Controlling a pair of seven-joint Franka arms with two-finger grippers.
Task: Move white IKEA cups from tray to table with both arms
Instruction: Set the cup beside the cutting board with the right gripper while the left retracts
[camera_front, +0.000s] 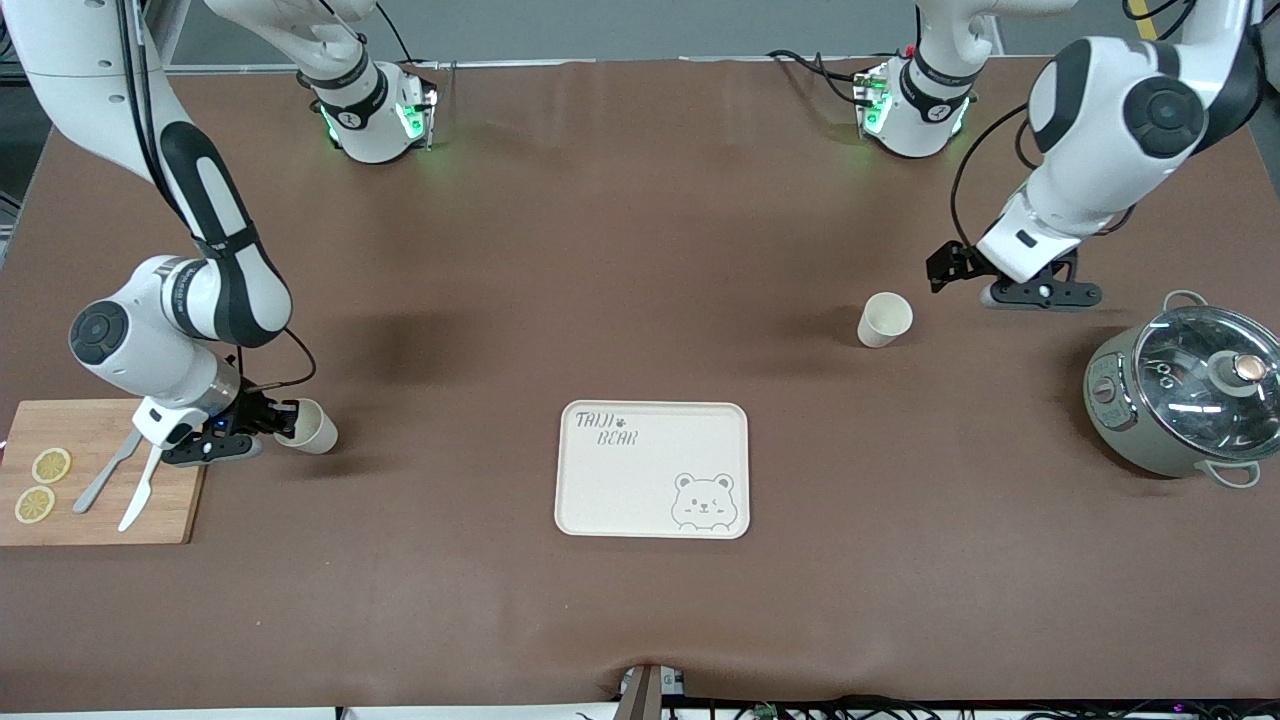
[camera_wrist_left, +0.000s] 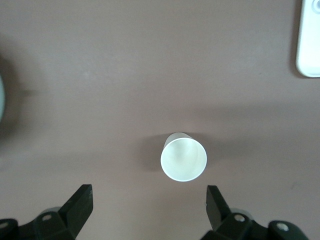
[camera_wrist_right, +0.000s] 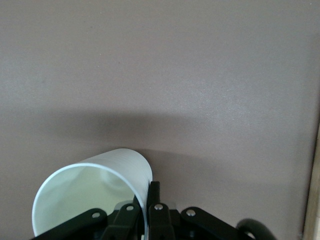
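The tray (camera_front: 652, 469) is bare. The right tool (camera_front: 268, 420) pinches one cup's (camera_front: 312, 426) rim wall beside the cutting board (camera_front: 100, 472). The left tool (camera_front: 962, 270), jaws spread, hangs near the other cup (camera_front: 884, 320), upright on the surface (camera_front: 620, 250). Both look light, stiff and smooth; a rim pinch suits them.

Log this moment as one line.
left gripper open over cup on table | right gripper shut on cup rim | tray bare
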